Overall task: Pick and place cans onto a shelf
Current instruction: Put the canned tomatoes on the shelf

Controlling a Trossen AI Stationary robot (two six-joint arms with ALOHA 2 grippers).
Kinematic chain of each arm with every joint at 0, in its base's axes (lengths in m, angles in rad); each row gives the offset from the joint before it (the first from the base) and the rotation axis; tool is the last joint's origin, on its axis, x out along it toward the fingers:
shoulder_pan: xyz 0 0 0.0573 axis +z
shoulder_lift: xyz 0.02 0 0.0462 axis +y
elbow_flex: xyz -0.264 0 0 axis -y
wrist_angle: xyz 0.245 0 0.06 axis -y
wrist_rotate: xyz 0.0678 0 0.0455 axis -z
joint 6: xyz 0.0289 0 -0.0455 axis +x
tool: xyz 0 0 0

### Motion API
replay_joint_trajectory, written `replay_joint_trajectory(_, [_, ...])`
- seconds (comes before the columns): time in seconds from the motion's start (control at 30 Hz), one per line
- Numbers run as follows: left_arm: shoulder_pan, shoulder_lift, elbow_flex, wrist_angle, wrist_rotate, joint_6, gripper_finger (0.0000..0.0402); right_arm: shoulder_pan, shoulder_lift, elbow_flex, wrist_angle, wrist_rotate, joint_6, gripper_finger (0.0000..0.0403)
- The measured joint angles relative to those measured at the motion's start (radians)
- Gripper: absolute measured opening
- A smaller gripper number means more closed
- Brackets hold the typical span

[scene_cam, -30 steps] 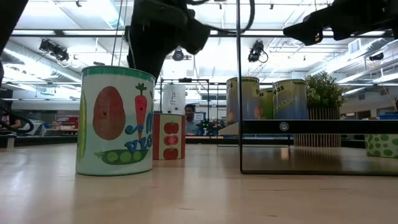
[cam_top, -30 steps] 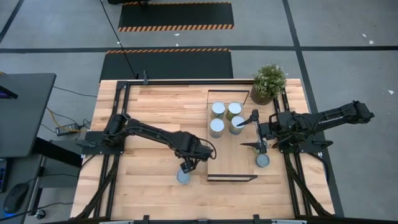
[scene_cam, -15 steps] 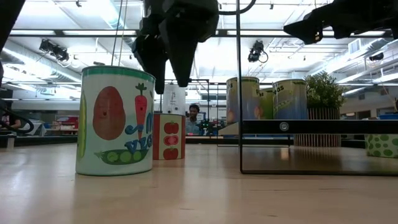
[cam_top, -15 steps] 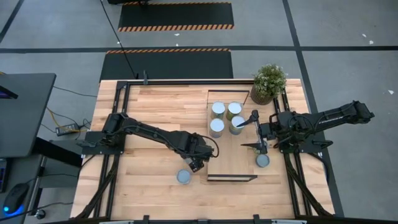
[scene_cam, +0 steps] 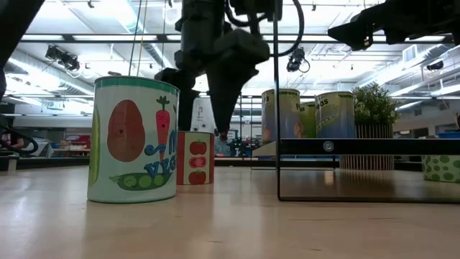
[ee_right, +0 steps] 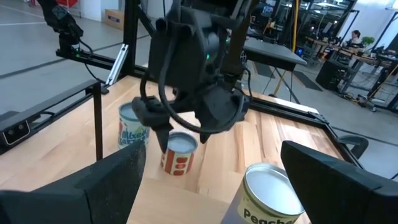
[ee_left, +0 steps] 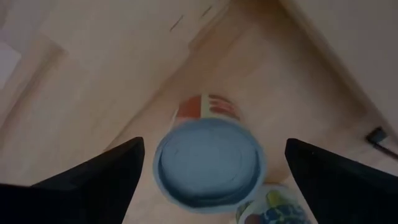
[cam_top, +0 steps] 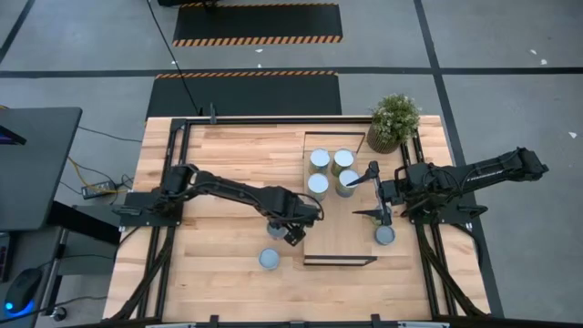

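Cans were the job, and the left gripper [cam_top: 291, 230] hung with its fingers spread and empty directly above a red-printed can [ee_left: 208, 158] on the table [cam_top: 209, 182], just beside the shelf [cam_top: 339, 232]. Another can [cam_top: 269, 260] with vegetable pictures stood alone near the table's front edge, and four cans [cam_top: 331, 173] were grouped at the shelf's far end. The right gripper [cam_top: 375, 193] waited released over the shelf, with one can [cam_top: 385, 235] below it beside the shelf and a potted plant [cam_top: 393, 121] at the far corner.

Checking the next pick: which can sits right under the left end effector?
The tomato-print can under the left end effector, beside the shelf; other cans stand elsewhere.
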Motion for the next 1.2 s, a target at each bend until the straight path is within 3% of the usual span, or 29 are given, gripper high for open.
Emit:
replay_joint_trajectory(0.4, [-0.032, 0.063, 0.0, -0.022, 0.017, 0.083, 0.0389, 0.0, 0.001, 0.0, 0.003, 0.0, -0.004, 0.0382])
replay_joint_trajectory(0.73, [-0.028, 0.065, 0.001, -0.02, 0.006, 0.115, 0.0287, 0.0, 0.001, 0.0, -0.006, 0.037, -0.002, 0.0382])
replay_joint_trajectory(0.93, [-0.021, 0.054, 0.015, -0.053, 0.007, 0.16, 0.0287, 0.0, -0.012, 0.0, -0.009, 0.057, -0.005, 0.0382])
replay_joint_trajectory(1.2, [0.025, 0.035, 0.147, -0.069, 0.007, 0.212, 0.0295, -0.004, -0.074, 0.0, -0.036, 0.066, -0.007, 0.0382])
